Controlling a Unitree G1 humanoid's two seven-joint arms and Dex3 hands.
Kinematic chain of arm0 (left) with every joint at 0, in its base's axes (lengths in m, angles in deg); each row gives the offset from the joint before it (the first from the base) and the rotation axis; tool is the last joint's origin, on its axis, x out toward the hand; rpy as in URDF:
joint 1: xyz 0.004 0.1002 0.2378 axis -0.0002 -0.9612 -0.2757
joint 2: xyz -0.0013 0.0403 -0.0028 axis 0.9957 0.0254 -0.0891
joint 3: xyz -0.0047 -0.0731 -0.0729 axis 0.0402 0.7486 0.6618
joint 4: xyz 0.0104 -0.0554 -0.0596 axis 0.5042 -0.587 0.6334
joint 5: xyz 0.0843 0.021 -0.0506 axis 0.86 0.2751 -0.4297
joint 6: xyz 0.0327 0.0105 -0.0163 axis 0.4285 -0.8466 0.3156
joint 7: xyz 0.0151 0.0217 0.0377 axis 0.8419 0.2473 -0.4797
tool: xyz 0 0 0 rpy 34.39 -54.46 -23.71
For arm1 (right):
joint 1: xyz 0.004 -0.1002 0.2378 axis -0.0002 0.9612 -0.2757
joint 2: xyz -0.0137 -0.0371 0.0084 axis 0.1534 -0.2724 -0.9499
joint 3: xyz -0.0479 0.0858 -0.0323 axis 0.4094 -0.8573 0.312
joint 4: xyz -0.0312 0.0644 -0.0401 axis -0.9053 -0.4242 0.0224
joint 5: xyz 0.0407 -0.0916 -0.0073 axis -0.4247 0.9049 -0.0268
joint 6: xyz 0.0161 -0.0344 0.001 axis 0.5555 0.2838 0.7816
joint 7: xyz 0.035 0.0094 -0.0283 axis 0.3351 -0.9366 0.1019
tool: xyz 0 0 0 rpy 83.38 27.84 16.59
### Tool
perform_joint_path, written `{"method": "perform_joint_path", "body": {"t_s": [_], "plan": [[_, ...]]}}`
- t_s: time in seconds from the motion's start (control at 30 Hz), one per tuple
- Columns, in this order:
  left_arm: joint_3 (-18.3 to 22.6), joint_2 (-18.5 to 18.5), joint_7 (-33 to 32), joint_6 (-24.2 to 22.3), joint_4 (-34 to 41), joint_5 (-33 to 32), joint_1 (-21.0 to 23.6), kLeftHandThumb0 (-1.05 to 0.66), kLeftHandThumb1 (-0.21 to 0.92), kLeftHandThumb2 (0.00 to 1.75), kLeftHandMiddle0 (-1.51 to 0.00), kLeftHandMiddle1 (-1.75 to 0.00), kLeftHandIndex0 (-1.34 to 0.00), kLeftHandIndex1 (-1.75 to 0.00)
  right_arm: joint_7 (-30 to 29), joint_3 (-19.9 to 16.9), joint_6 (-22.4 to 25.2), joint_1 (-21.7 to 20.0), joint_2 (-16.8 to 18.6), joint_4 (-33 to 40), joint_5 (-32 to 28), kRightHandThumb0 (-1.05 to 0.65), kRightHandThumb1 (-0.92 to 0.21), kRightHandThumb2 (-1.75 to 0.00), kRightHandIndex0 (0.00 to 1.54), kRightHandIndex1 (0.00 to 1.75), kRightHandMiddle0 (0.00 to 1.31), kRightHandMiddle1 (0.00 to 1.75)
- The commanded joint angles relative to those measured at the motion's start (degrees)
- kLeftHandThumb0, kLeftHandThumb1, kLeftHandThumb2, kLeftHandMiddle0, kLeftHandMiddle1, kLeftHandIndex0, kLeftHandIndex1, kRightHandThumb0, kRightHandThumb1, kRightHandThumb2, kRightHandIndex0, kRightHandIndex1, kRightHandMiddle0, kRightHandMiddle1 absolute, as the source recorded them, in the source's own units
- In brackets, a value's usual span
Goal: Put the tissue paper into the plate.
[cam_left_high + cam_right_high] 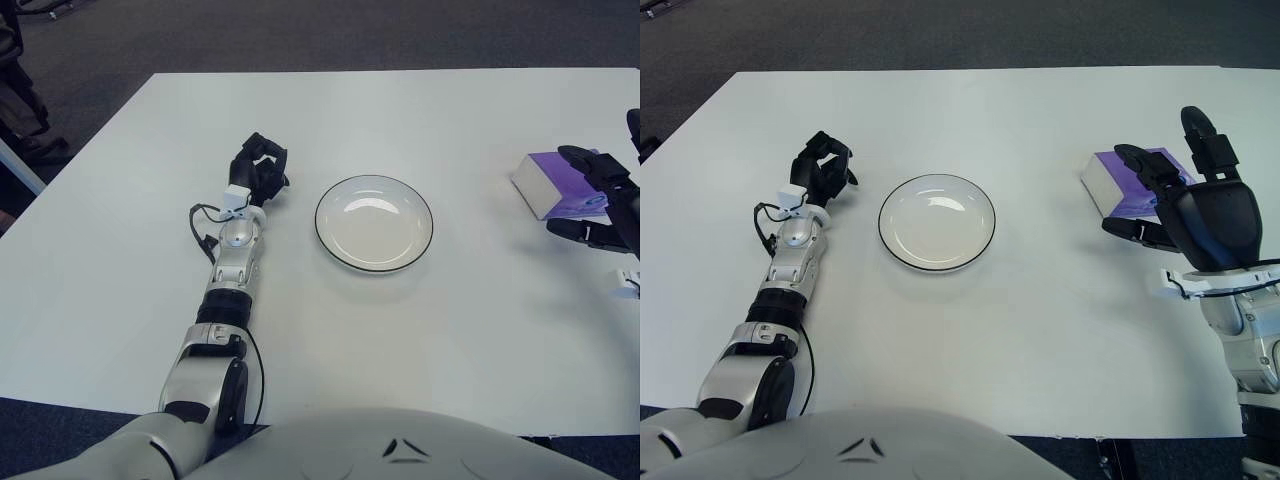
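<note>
Dark grey carpet [400, 30] lies all around a big white table [420, 330], and the table takes up most of what we can see.

On the left side the robot's long left arm lies stretched out along the table. Its left hand [259, 168] is curled up into a ball and holds nothing. It shows just to the left of the plate.

Next comes the right hand [1185, 205], far over on the right side. Its fingers [1140, 162] are spread apart and hold nothing. They sit just at the right end of the tissue pack, one finger above the pack's top and one lower down, but it looks like they are not squeezing it yet.

The plate [936, 222] is round and white with a thin dark ring at its rim. It sits in the middle of the table and has nothing in it.

The tissue pack [1120, 182] is small, purple on top and white on its side. It lies flat on the table, well apart from the plate, out to the right.

What could go wrong? The pack is light and the table looks smooth, so a finger that bumps it may push it away, even toward the table's right edge. If the fingers close on just a corner, the pack may twist and drop on the way. If the hand comes in low, it could knock the plate and slide it.
</note>
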Motion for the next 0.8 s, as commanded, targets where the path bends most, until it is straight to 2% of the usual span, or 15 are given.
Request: {"method": "perform_joint_path", "body": {"t_s": [0.0, 0.23, 0.4, 0.53, 0.77], "plan": [[0.1, -0.7, 0.5, -0.2, -4.1, -0.3, -6.6, -0.35, 0.92, 0.39, -0.88, -1.75, -0.64, -1.75, 2.2, -1.1, 1.1, 0.5, -1.2, 0.7, -1.2, -0.87, -0.92, -0.52, 0.48, 0.0, 0.38, 0.16], [0.0, -0.6, 0.5, -0.3, -4.2, -0.3, -6.5, -0.35, 0.92, 0.39, -0.88, -1.75, -0.64, -1.75, 8.1, -1.1, 3.5, -0.3, -3.5, -1.3, -2.4, -0.91, -0.92, -0.58, 0.38, 0.0, 0.33, 0.11], [0.0, -0.6, 0.5, -0.4, -4.0, -0.2, -6.5, -0.35, 0.92, 0.39, -0.88, -1.75, -0.64, -1.75, 9.0, -0.4, 3.1, -1.6, -4.8, -4.1, -3.8, -0.92, -0.92, -0.6, 0.35, 0.0, 0.3, 0.08], [-0.1, -0.6, 0.4, -0.5, -3.8, -0.1, -6.6, -0.35, 0.92, 0.39, -0.88, -1.75, -0.64, -1.75, 10.5, 0.7, 2.0, -3.6, -6.6, -8.5, -5.7, -0.94, -0.92, -0.62, 0.33, 0.0, 0.28, 0.06], [-0.1, -0.5, 0.5, -0.5, -3.9, -0.1, -6.7, -0.35, 0.92, 0.39, -0.88, -1.75, -0.64, -1.75, 14.6, 4.9, 1.3, -10.1, -10.1, -18.0, -8.1, -0.96, -0.92, -0.64, 0.29, 0.0, 0.25, 0.04]]}}
